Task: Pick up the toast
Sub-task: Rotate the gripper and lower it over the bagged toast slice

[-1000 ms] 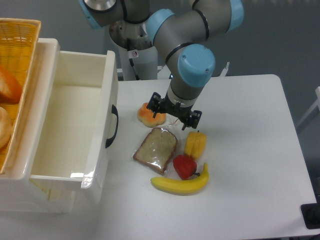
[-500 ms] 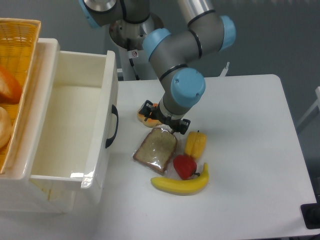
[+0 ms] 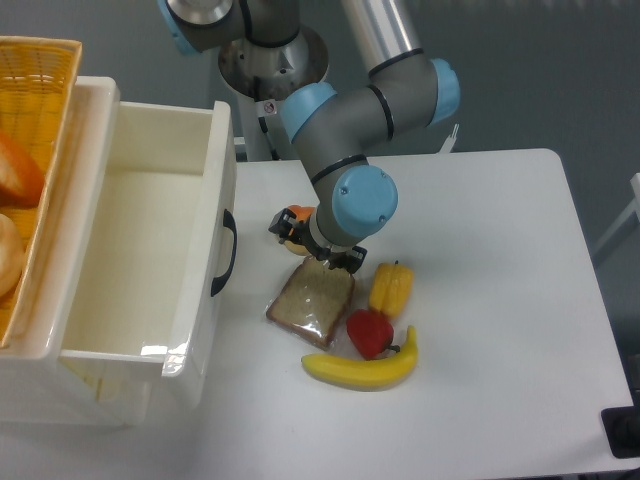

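The toast (image 3: 311, 299) is a flat square slice of brown speckled bread in clear wrap, lying on the white table (image 3: 480, 300) just right of the bin. My gripper (image 3: 314, 243) hangs just above the toast's far edge, fingers pointing down and spread apart, holding nothing. The wrist hides most of the round orange bun (image 3: 293, 216) behind it.
A yellow pepper (image 3: 391, 288), a red pepper (image 3: 369, 331) and a banana (image 3: 364, 368) lie close to the toast's right and front. A large white bin (image 3: 150, 250) with a black handle stands at the left, with a wicker basket (image 3: 35, 120) on its left.
The gripper has moved left and toward the front, from over the bun and yellow pepper to the toast's far edge. The objects have not moved.
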